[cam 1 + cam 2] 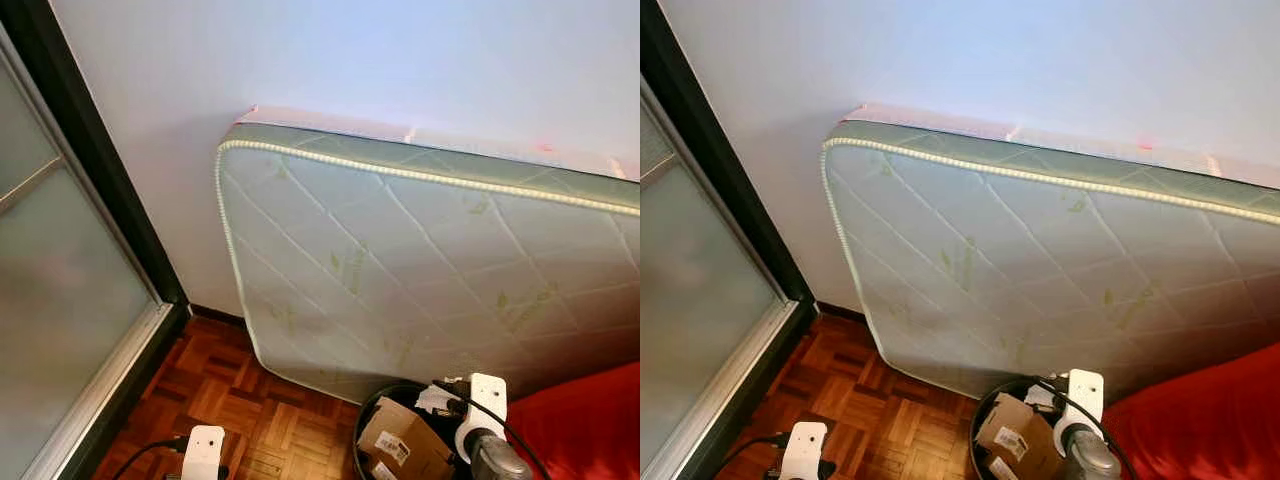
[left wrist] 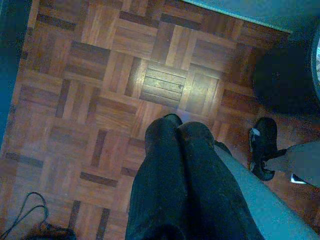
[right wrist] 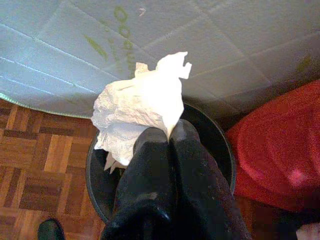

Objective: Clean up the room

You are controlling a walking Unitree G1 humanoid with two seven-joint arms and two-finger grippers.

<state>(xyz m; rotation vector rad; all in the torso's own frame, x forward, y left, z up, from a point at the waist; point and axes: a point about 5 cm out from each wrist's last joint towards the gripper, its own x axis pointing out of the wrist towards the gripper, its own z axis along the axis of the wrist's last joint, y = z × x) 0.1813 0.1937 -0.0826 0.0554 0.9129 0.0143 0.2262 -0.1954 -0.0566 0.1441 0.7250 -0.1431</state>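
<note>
A mattress (image 1: 420,260) leans on the wall (image 1: 330,60), with a bin (image 1: 985,425) before it.

Quilted mattress (image 1: 420,270) with green leaf print stands on edge, leaning against the pale wall (image 1: 300,60). Parquet floor (image 1: 230,400) below the mattress's lower corner. Frosted sliding door (image 1: 60,290) in a dark frame, left of the mattress. Red cushion-like mass (image 1: 590,425) just right of the mattress's lower edge, touching it.
</note>
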